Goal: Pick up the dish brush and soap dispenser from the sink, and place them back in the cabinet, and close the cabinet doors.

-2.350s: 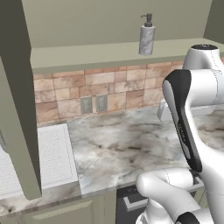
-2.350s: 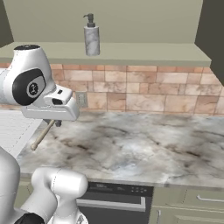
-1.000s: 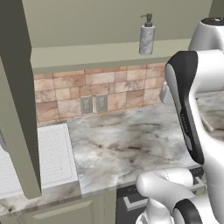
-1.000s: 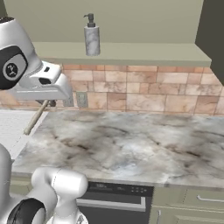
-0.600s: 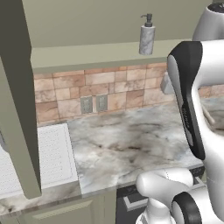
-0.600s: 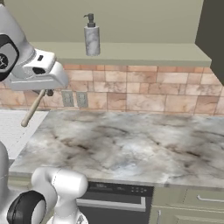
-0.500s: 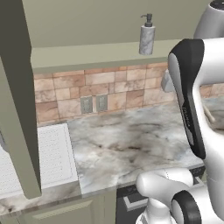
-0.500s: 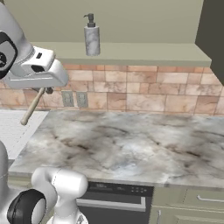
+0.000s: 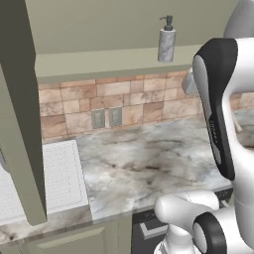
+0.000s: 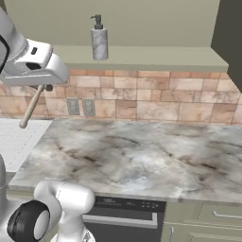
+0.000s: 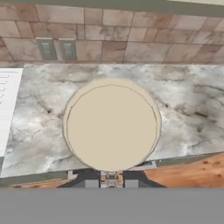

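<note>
My gripper point(image 10: 45, 86) hangs high at the left, above the counter and just below shelf height, shut on the dish brush point(image 10: 30, 109). The brush's pale handle slants down and left from the hand. In the hand view its round beige head point(image 11: 111, 124) sits just past my gripper point(image 11: 110, 177). The grey soap dispenser point(image 10: 99, 38) with its black pump stands upright on the cabinet shelf point(image 10: 151, 57), seen also as the soap dispenser point(image 9: 166, 42). Both cabinet doors stand open: one point(image 9: 20, 99) at the left, one point(image 10: 230, 33) at the right. The sink's white ribbed drainboard point(image 9: 54, 173) lies at the left.
A marble counter point(image 10: 137, 151) runs below the shelf, backed by a tan tile wall with two outlets point(image 10: 80, 107). A dark appliance front point(image 10: 123, 212) sits under the counter edge. The open left door hangs low over the drainboard.
My gripper has risen with the dish brush, moving up and toward the left in the right base view. The soap dispenser and doors have not moved.
</note>
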Available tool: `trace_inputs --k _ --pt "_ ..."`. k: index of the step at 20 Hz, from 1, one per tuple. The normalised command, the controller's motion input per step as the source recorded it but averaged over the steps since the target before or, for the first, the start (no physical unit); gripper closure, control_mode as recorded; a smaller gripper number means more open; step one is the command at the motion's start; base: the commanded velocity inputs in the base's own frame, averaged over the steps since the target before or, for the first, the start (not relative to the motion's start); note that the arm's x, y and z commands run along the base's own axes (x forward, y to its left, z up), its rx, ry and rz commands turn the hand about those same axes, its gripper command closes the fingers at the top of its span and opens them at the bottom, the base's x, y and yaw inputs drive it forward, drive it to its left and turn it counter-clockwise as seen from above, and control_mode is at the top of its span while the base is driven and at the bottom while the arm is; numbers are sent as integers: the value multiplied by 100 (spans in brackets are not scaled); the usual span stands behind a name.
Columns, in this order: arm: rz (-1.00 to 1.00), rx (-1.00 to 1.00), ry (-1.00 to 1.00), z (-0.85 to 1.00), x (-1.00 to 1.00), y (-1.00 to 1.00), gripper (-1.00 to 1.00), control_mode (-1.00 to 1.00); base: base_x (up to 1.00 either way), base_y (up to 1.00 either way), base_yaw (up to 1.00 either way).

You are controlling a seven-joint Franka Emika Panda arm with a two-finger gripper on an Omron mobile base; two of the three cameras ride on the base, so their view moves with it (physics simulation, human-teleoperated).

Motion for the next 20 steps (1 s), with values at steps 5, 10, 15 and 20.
trace_inputs --k 5,10,15,20 --pt "3 0 -11 17 0 25 100 -100 0 0 0" --pt "5 0 -11 17 21 20 100 -100 0 0 0" --pt "6 0 -7 9 30 23 100 -100 0 0 0" --pt "6 0 -5 3 46 24 100 -100 0 0 0"
